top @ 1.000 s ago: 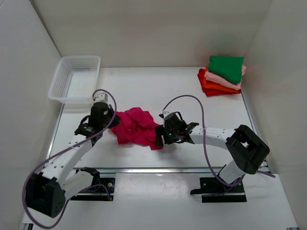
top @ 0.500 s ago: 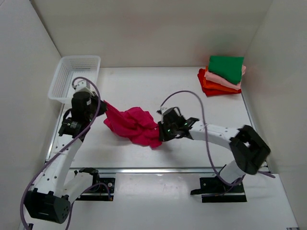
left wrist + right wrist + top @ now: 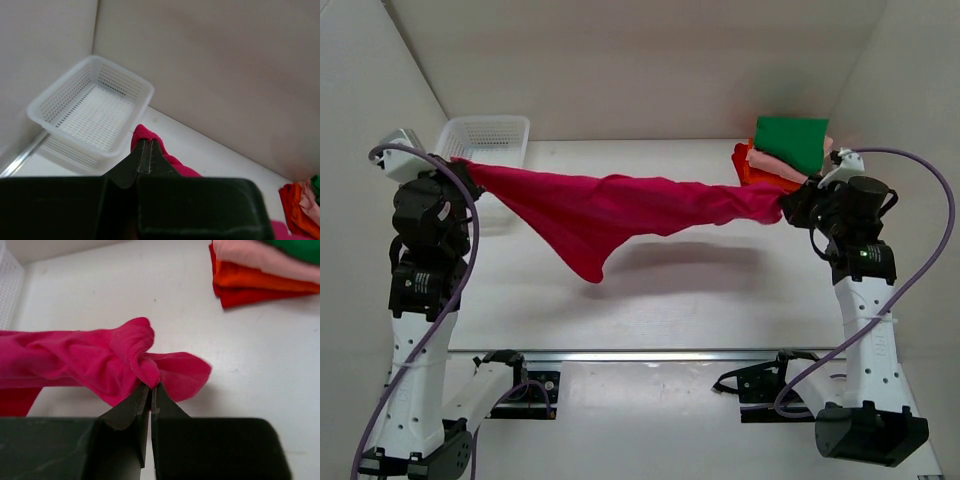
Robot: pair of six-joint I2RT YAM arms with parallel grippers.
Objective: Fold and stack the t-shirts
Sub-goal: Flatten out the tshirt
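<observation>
A magenta-pink t-shirt [image 3: 610, 210] hangs stretched in the air between both arms, its middle sagging to a point above the table. My left gripper [image 3: 460, 165] is shut on its left end, high up in front of the basket; the cloth [image 3: 150, 137] shows pinched at the fingertips. My right gripper [image 3: 788, 207] is shut on the shirt's right end [image 3: 135, 357], just before the stack. Folded t-shirts form a stack [image 3: 785, 160] at the far right: green on top, then light pink, orange and red.
A white mesh basket [image 3: 500, 130] stands at the far left corner, partly behind the left gripper, and shows in the left wrist view as basket [image 3: 95, 107]. White walls close in the table on three sides. Both arm bases sit at the near edge.
Both arms have lifted and pulled apart, left arm to the far left, right arm to the far right. The crumpled shirt has gone from the table into a taut span. The right gripper shut on it.
</observation>
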